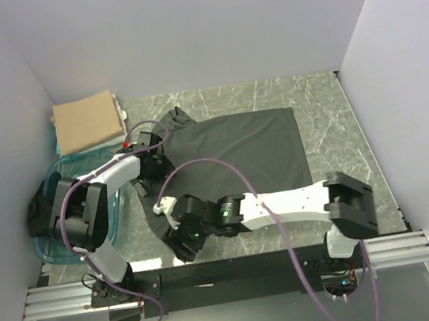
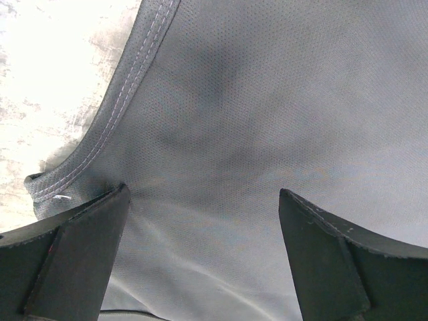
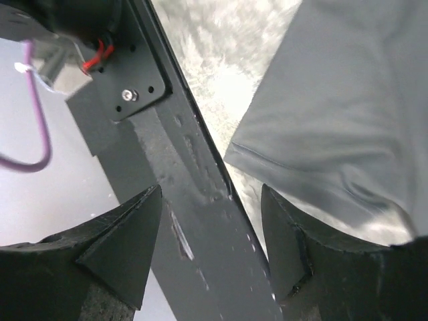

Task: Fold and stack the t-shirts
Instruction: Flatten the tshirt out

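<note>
A dark charcoal-grey t-shirt [image 1: 245,152] lies spread flat across the middle of the table. My left gripper [image 1: 150,155] hovers over its left part, near the bunched collar end. In the left wrist view that gripper [image 2: 204,200] is open just above the grey cloth [image 2: 267,100], with a stitched hem [image 2: 127,87] to the upper left and nothing between the fingers. My right gripper [image 1: 180,243] is at the shirt's near-left corner by the table's front edge. In its own view it [image 3: 210,194] is open and empty, with the shirt's corner [image 3: 334,120] to the right. A folded tan t-shirt [image 1: 87,121] lies at the back left.
A translucent teal tub [image 1: 55,251] stands at the left edge with black cloth [image 1: 40,213] at its left side. The black base rail [image 3: 200,221] runs under the right gripper along the table's near edge. Grey walls close in the left, back and right sides.
</note>
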{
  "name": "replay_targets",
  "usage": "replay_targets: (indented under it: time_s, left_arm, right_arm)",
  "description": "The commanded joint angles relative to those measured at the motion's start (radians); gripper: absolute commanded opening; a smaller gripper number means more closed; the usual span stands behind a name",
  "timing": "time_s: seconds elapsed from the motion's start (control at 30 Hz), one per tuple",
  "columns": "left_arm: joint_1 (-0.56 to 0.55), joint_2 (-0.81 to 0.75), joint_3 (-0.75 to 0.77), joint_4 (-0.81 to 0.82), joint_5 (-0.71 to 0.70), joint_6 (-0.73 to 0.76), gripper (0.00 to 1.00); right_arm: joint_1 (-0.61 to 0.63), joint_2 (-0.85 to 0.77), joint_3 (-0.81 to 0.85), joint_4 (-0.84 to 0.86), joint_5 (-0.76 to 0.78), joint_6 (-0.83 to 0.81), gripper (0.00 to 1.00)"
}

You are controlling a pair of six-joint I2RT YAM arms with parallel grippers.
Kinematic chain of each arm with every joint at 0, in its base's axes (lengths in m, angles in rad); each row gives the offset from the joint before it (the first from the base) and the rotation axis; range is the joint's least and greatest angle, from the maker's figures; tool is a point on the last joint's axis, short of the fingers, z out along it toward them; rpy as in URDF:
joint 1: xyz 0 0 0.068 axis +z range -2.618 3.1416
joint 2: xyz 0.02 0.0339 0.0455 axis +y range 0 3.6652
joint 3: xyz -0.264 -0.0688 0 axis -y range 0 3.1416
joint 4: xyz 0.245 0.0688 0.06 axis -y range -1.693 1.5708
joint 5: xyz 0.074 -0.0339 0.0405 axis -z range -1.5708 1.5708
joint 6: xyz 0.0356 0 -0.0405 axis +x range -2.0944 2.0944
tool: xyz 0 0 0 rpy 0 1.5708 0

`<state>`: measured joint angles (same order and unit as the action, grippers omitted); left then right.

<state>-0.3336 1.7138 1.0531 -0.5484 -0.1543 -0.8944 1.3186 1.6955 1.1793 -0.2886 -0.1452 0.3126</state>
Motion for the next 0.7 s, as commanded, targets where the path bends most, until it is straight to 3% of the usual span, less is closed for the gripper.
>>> replay_targets:
  time_s: [0.0,0.13,0.27,0.67]
  left_arm:
    - [-0.001,-0.019,0.019,-0.027,-0.025,0.020,0.99]
    - [-0.001,-0.016,0.015,-0.019,-0.021,0.018,0.99]
    - [-0.001,-0.006,0.019,-0.024,-0.022,0.020,0.99]
    - [-0.001,-0.003,0.025,-0.038,-0.047,0.026,0.99]
  right_arm:
    - [-0.013,-0.115,-0.029,0.009,0.088,0.000,0.68]
    - [-0.084,-0.157,-0.087,0.040,0.061,0.020,0.68]
    - [-0.174,-0.114,-0.116,0.110,-0.075,0.040,0.68]
    - [-0.196,0.095,-0.093,0.083,-0.175,0.031,0.68]
